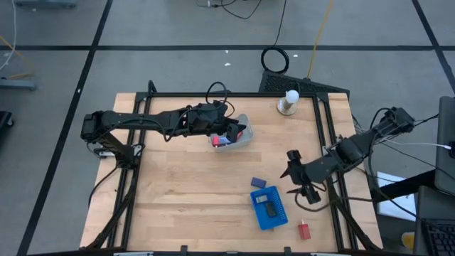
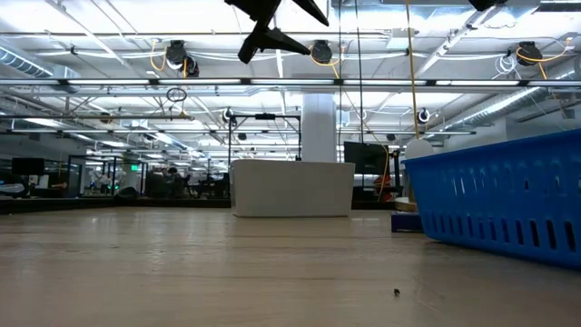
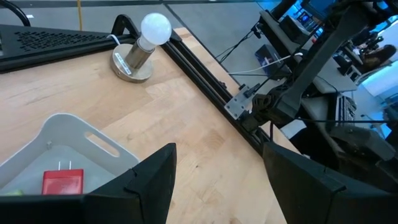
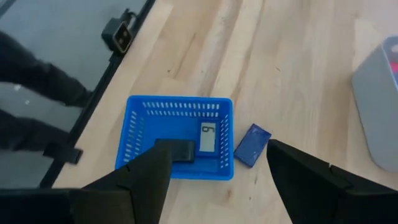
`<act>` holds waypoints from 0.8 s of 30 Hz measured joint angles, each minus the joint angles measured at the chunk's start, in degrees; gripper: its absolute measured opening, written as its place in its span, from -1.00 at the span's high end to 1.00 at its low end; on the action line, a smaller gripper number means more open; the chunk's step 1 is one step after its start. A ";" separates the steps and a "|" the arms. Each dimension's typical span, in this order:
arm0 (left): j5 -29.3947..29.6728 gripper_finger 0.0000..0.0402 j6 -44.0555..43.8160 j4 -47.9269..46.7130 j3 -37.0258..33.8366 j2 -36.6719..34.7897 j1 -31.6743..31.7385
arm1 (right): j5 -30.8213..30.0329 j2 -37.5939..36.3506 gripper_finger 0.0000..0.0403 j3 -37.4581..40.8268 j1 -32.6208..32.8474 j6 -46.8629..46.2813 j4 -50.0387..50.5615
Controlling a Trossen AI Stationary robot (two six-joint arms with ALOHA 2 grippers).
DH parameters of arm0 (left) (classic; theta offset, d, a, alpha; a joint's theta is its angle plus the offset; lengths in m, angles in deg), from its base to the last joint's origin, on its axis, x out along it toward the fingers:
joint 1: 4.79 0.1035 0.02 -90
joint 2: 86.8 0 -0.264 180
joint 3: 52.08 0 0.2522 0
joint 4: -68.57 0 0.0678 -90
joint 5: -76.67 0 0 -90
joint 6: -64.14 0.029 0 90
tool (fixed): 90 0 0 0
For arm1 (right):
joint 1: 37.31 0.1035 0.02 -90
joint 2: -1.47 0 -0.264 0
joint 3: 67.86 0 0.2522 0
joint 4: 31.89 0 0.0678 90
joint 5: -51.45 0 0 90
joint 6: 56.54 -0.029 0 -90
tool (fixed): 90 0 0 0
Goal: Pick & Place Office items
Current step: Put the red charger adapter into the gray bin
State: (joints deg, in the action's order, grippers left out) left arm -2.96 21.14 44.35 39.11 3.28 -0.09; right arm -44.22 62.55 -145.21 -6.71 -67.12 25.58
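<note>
Left hand (image 1: 238,131) open, empty, over pale translucent rectangular bin (image 1: 245,139): drop straight onto red block (image 3: 62,182). Right hand (image 1: 302,186) open, empty, beside flat bright-blue tray (image 1: 279,217).

Left arm reached in from its side, stretched across the far half of the worktop; left gripper (image 1: 238,131) had fingers (image 3: 146,186) parted, nothing between them. Right arm came in bent from its side; right gripper (image 1: 304,188) fingers (image 4: 140,177) apart, empty.
</note>
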 joint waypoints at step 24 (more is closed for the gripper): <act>-2.89 -0.21 -6.65 1.16 0.00 0.00 -3.02 | 10.43 0.68 -0.26 0.02 3.86 12.86 -1.61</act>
State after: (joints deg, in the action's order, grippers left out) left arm -5.85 14.49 45.51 39.11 3.28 -3.12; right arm -33.80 63.23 -145.19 -2.85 -54.25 23.96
